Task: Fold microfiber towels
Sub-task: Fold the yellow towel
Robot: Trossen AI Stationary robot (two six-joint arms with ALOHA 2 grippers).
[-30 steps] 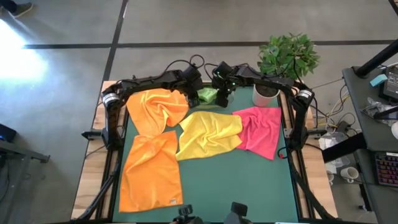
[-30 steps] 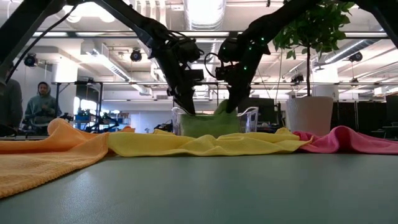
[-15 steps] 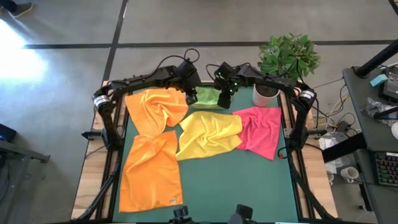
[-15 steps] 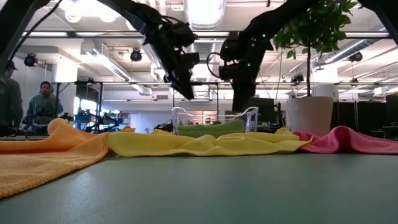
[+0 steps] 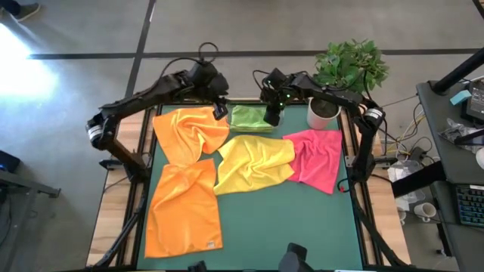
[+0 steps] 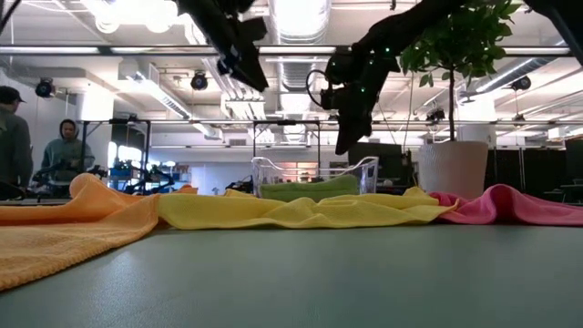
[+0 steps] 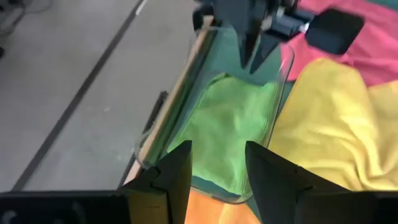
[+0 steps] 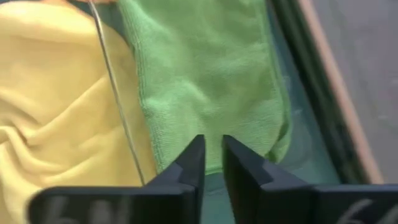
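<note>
No readable text, labels, brands or numbers anywhere; small tag on the near orange towel [image 5: 209, 243] too tiny to read.
</note>
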